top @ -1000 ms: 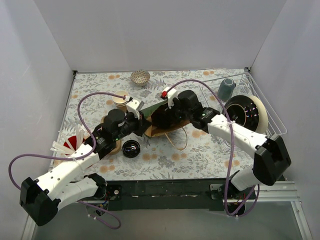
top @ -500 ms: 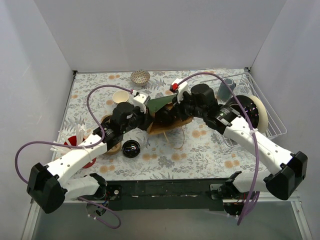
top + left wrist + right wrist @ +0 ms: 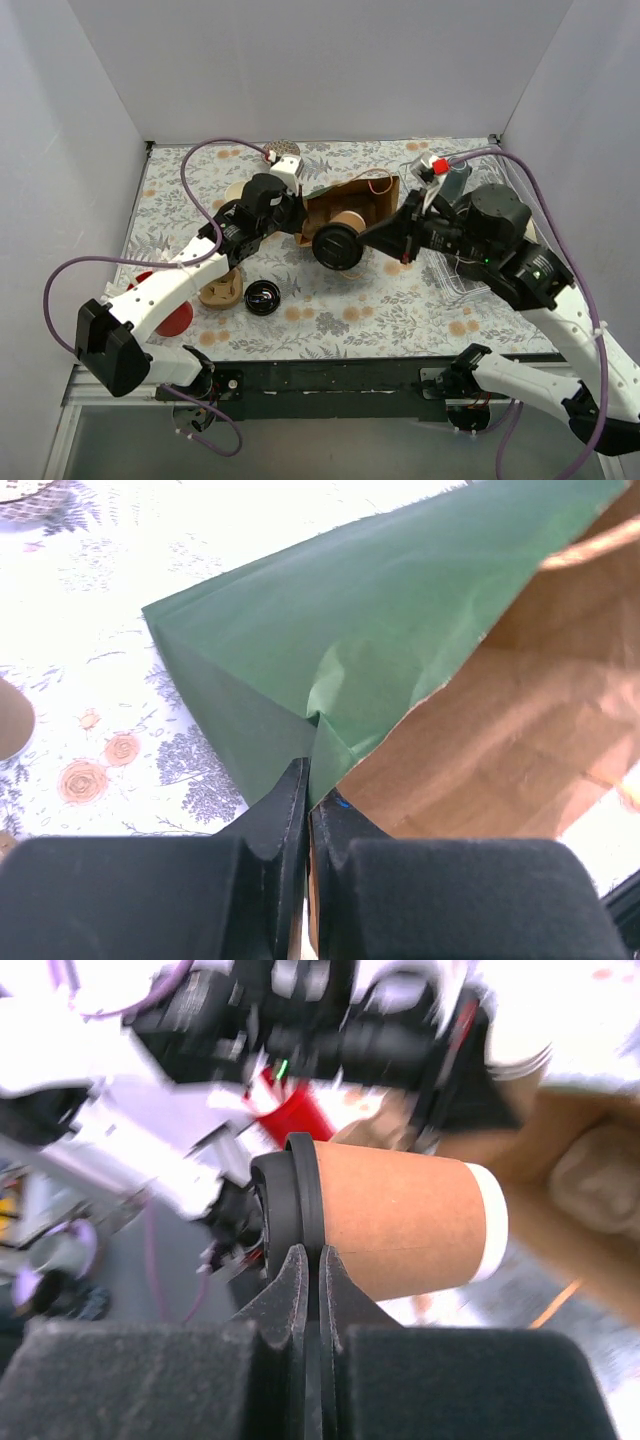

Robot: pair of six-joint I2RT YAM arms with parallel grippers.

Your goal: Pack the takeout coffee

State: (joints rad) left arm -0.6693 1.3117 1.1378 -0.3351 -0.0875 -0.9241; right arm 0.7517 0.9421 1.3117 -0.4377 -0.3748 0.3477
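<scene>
Right gripper point(image 3: 308, 1260) is seen clamped on the black lid rim of the takeout coffee point(image 3: 395, 1222), the cup carried on its side with its base pointing toward the brown interior of the paper bag point(image 3: 350, 205). Left gripper point(image 3: 308, 785) is pinched shut on a fold at the bag's green edge, holding the mouth open.

Change over the last second: the bag, which was lying flatter and mostly hidden under both wrists, has been tipped up and spread so that its brown inside faces the right arm. The right arm has been drawn back toward its own side, and the cup is now visible in the top view point(image 3: 338, 240) just in front of the opening, base toward it, just drawn out of the bag.

Meaning for the task: the opening is presented and the cup is being drawn out; removal looks like the step in hand. Risk noted: the cup is horizontal and held only at the lid.

Spare lid point(image 3: 262, 297) is lying on the table point(image 3: 330, 310), untouched.
</scene>
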